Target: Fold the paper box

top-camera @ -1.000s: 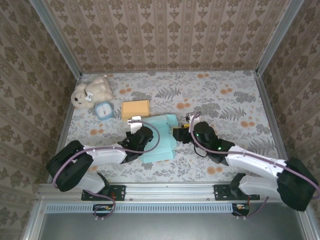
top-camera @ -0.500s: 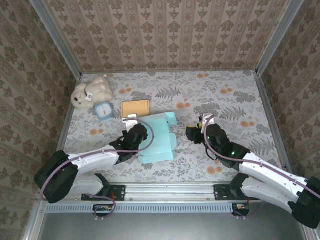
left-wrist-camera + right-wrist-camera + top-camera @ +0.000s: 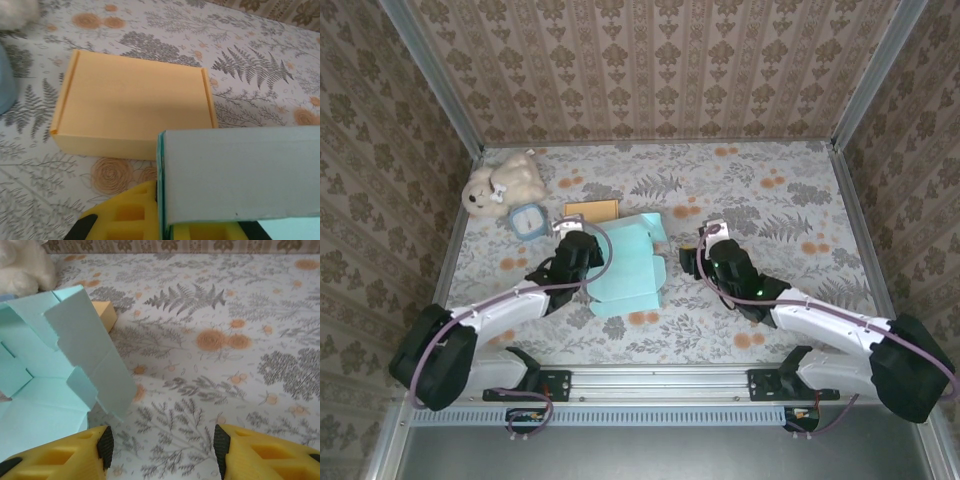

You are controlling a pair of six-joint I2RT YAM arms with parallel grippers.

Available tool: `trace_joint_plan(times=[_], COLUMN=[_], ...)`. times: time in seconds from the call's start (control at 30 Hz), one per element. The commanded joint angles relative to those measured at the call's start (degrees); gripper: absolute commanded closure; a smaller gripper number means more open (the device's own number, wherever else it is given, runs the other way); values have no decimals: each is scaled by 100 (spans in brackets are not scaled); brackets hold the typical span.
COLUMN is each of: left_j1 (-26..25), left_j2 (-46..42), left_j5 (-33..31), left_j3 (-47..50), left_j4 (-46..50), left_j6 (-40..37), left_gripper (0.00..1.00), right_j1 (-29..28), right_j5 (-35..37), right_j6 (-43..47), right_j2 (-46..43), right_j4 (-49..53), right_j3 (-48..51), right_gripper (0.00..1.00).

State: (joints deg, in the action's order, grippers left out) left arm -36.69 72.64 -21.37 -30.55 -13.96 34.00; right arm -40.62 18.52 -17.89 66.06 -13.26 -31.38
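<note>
Paper box (image 3: 632, 268): middle of bench (image 3: 790, 200), just near of the tan box (image 3: 592, 213); half-formed.
Left jaws: closed tight on a teal panel of the paper box. In left wrist view the panel's edge runs down betw. the yellow pads (image 3: 122, 220), and the right pad is mostly covered by it.
Right jaws: abt half open, nothing betw. them in right wrist view. They sit just right of the paper box, clear of its raised flap (image 3: 90, 355).
Hidden (top view): left arm (image 3: 520, 300) covers the paper box's left edge + near-left corner of the tan box.
Cut off: blue round item (image 3: 527, 220) is a sliver at left edge of left wrist view. Plush toy (image 3: 503, 183) is blurred at the frame corner in both wrist views. Tan box is just a corner behind the flap in right wrist view.
Unclear: whether paper box touches tan box, can't tell.
Materials: paper box = thin matte teal card, creased, notched flaps, one flap standing tilted. Tan box = flat closed card w/ fold seams at both short ends. Pads = yellow w/ rectangular hollows, black inner tips. Bench = fern-and-rose print cover.
Room: open bench right + far of the paper box. Papered walls (image 3: 650, 70) on 3 sides, metal rail (image 3: 650, 375) along near edge.
</note>
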Motion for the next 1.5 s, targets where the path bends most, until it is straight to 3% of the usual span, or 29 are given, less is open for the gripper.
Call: trace_joint_plan(times=[0.0,0.4,0.6,0.83,1.1,1.47], left_j1=[142,306,343,338,329,209], left_j2=[358,1274,1279,1334,1466,1454], left_j5=[731,1418,1368,1398,1514,1525], left_j3=[-337,-851,-747,-669,-675,-651], left_j4=[-456,-687,-688,-824,-922,-963], left_j6=[-208,-556,-621,-532,-454,-495], left_gripper=[100,100,100,100,100,100], right_j1=[185,1085,1116,1096,1056,866], right_j5=[96,-1340,-1505,-2669,-2837,-2554], right_j6=[339,437,558,613,576,721], right_j2=[205,1111,1138,1641,1985,2067], right_j4=[-530,-1034,-1196,-1515,-1724,-1674], right_j3=[-160,-223,-131,-244,-246,-366], right_gripper=[42,42,42,43,44,46])
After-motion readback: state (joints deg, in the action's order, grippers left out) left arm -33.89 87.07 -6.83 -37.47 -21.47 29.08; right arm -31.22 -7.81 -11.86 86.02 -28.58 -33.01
